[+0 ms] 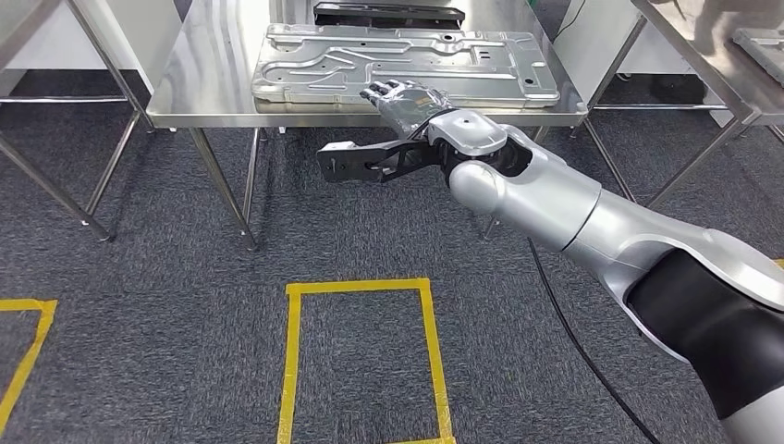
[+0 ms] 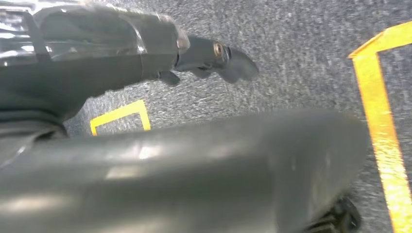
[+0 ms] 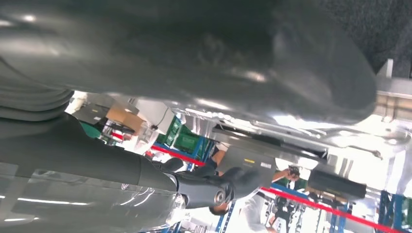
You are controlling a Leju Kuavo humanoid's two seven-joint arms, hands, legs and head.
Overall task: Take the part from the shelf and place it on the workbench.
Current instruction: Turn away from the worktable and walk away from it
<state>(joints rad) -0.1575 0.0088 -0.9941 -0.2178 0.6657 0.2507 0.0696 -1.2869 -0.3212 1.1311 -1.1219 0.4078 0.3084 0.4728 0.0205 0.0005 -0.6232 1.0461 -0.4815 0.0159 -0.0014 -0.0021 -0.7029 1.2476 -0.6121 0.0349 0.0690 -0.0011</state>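
Observation:
The part (image 1: 407, 60), a large flat stamped metal panel, lies flat on the steel workbench (image 1: 203, 88). My right hand (image 1: 407, 100) reaches out to the panel's near edge, back upward, fingers stretched over that edge. In the right wrist view the thumb (image 3: 194, 58) and the darker fingers (image 3: 204, 187) stand apart with nothing between them, and the shiny panel (image 3: 388, 97) lies just beyond the thumb. My left hand (image 2: 145, 97) hangs over the carpet, thumb (image 2: 194, 170) apart from fingers (image 2: 214, 56), holding nothing.
A second steel table (image 1: 703, 46) at the right carries another metal part (image 1: 763, 46). A dark unit (image 1: 388, 13) sits at the workbench's far edge. Yellow tape (image 1: 361, 287) marks a square on the grey carpet. A person (image 3: 252, 208) stands beyond the workbench.

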